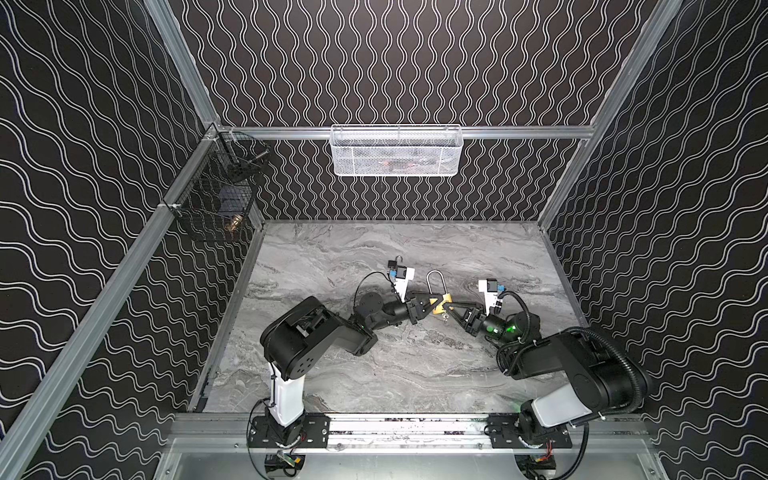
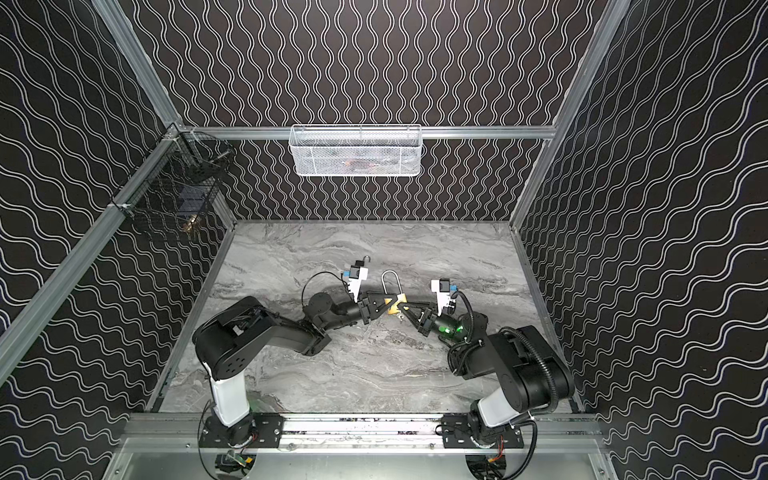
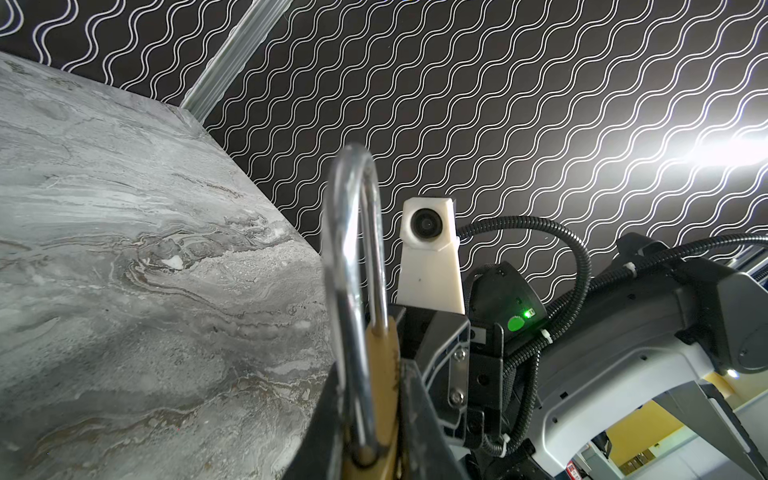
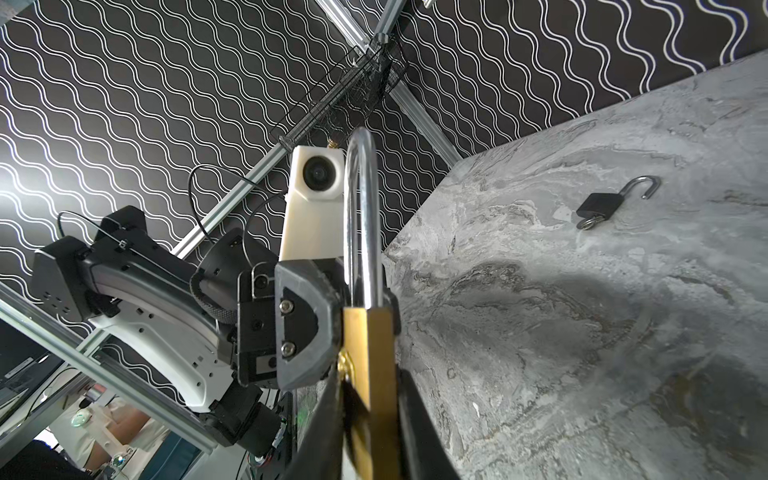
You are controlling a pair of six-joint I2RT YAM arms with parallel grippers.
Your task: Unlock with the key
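Meeting above the table (image 1: pixel 374 374), well in front of the white basket (image 1: pixel 395 151), two robot arms work on a brass padlock (image 4: pixel 368 332) held clear of the surface. The left claw (image 1: pixel 433 304) is clamped on the lock's body. The right claw (image 1: pixel 449 309) has its fingers set narrow at the end farthest from the basket, where a key ring (image 1: pixel 445 318) dangles. Whether they pinch the key or only the brass cannot be told. Done well, the turn likely needs the left claw to hold the body rigid while the right twists squarely, without levering sideways. The lock's long axis runs from keyhole to shackle (image 3: pixel 353 249), with the shackle pointing toward the basket.
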